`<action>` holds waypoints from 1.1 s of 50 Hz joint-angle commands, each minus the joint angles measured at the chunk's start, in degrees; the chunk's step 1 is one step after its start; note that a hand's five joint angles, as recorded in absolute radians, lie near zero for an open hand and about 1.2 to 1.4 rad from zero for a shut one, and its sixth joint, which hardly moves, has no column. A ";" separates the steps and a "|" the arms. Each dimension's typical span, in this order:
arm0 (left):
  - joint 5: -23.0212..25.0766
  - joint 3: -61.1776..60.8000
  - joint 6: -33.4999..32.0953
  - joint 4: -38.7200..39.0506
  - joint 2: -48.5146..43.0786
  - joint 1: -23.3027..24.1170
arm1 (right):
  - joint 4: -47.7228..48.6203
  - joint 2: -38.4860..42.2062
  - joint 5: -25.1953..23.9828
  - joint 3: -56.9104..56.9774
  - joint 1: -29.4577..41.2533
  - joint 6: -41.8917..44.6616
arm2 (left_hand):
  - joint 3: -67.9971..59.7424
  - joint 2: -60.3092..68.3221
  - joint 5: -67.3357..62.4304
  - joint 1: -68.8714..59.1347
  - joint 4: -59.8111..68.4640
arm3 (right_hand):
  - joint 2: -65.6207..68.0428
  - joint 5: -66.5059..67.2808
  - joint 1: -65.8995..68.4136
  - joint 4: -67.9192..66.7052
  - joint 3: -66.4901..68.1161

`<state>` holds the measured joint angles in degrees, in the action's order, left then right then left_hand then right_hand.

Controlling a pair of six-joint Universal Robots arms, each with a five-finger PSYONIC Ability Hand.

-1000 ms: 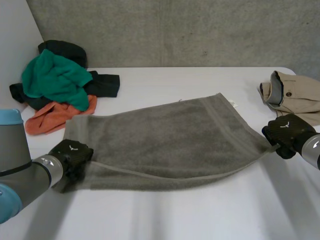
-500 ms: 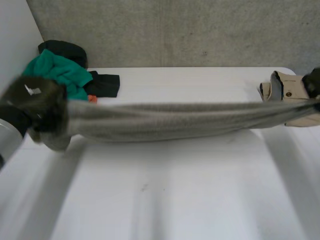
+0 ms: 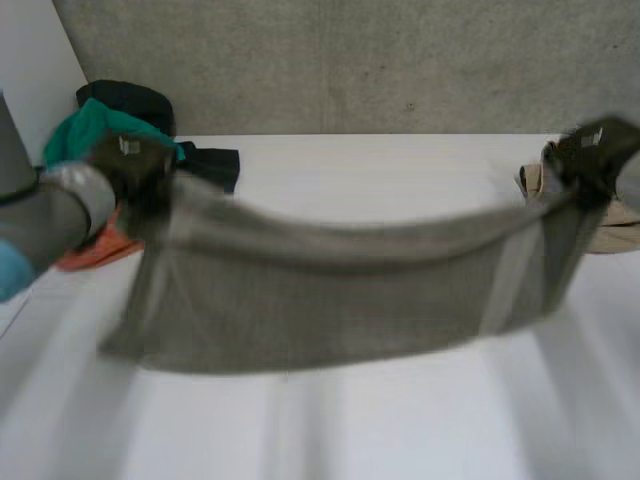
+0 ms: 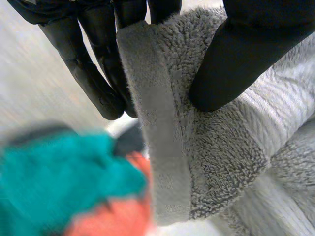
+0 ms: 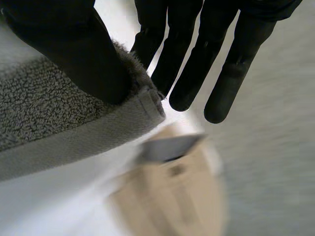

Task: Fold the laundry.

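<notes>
A grey-brown towel [image 3: 330, 290] hangs stretched in the air between both hands above the white table [image 3: 400, 430], its lower edge sagging toward the tabletop. My left hand [image 3: 130, 165] pinches one top corner at the left, near the pile of clothes. In the left wrist view the towel's hemmed corner [image 4: 162, 123] sits between thumb [image 4: 246, 54] and fingers [image 4: 98, 73]. My right hand [image 3: 595, 150] pinches the other top corner at the right; its wrist view shows the thumb [image 5: 69, 49] pressing the towel corner [image 5: 74, 123] against the fingers [image 5: 197, 59].
A pile of clothes lies at the table's back left: a green garment [image 3: 95, 130], black ones [image 3: 205, 165] and an orange one [image 3: 90, 250]. A beige garment [image 3: 610, 225] lies at the right edge, below the right hand. A concrete wall stands behind.
Both hands have lifted the towel off the table by its near corners and carried them up and toward the back; the towel now hangs between them instead of lying flat.
</notes>
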<state>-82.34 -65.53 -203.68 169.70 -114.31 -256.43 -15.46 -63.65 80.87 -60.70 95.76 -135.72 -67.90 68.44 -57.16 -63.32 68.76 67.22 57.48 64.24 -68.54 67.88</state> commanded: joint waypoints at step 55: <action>4.73 -43.37 -4.97 38.33 0.49 -1.09 | 24.86 0.89 -3.79 -30.88 -1.98 -6.22 | 13.79 -14.33 13.05 9.21 -14.65 | 12.78 12.52 15.76 -11.46 12.12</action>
<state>-77.41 -107.83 -205.24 206.56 -113.57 -257.93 9.28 -62.77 77.09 -91.20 93.71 -142.05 -47.96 47.51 -37.49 -47.78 47.94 67.22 57.48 64.24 -68.55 67.88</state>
